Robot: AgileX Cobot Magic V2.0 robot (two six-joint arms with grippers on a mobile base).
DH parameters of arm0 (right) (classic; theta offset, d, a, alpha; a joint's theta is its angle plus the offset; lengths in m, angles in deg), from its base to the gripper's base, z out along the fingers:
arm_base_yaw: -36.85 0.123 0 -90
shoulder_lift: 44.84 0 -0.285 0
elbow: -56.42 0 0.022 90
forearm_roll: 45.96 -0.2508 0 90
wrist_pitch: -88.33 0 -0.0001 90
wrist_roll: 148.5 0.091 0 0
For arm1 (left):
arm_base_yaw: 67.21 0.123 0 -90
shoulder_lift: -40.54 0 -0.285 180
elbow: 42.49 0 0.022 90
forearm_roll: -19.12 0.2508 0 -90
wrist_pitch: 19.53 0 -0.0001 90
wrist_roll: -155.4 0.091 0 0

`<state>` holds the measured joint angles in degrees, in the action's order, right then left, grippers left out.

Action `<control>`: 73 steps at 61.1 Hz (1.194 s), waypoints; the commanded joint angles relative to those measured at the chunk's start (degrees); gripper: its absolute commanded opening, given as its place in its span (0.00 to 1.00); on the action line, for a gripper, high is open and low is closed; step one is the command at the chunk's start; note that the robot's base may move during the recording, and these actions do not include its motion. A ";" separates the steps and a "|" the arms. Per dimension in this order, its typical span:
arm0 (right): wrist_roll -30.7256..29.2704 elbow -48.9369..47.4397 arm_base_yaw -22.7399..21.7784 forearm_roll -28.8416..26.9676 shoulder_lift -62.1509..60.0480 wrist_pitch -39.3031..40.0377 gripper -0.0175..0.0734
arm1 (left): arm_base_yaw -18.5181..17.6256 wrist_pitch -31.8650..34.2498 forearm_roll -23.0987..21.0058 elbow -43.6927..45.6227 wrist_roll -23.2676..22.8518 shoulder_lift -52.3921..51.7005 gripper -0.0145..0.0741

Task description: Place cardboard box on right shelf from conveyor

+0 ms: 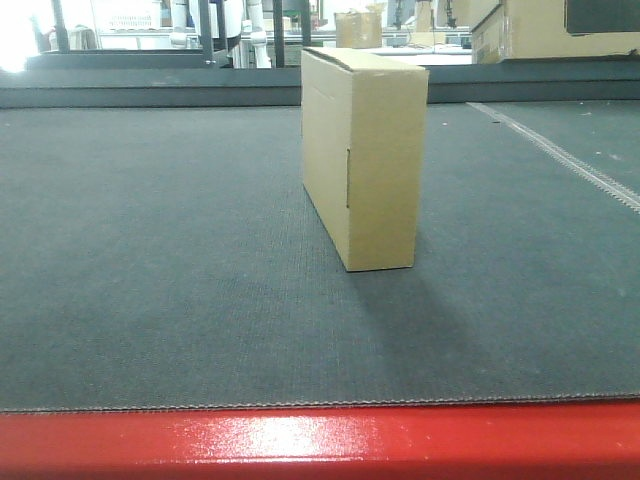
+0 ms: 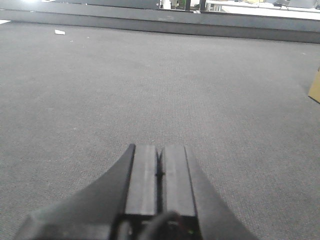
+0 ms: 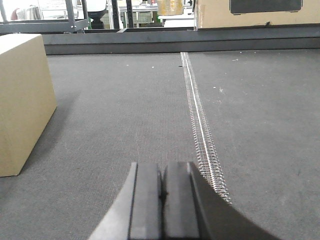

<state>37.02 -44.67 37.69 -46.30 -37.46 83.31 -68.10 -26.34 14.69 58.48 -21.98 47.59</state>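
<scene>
Pre-grasp stage: cardboard box (image 1: 365, 160) noted upright, untouched on conveyor (image 1: 150, 250); fingers of left gripper (image 2: 159, 150) and right gripper (image 3: 162, 167) clenched empty; flanking approach judged needed next.

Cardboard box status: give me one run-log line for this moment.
cardboard box: standing on conveyor, ungrasped | left gripper: shut, empty | right gripper: shut, empty

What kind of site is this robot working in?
Likely a warehouse or packing line: a wide woven conveyor belt with a red edge, a cardboard box standing on it, and a bigger carton behind.
</scene>
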 commanded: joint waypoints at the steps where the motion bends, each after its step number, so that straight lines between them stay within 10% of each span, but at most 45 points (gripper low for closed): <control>1: -0.30 -0.23 0.02 0.03 -1.27 5.03 0.26 | 0.07 4.89 -0.34 -0.52 0.01 -0.82 0.03; 73: 2.52 -1.78 0.02 -1.72 -0.56 7.47 0.26 | 0.07 4.89 -0.34 -0.52 0.01 -0.82 0.03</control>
<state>37.88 -44.58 37.69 -46.83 -37.46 86.55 -68.10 -26.34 14.69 58.48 -21.98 47.59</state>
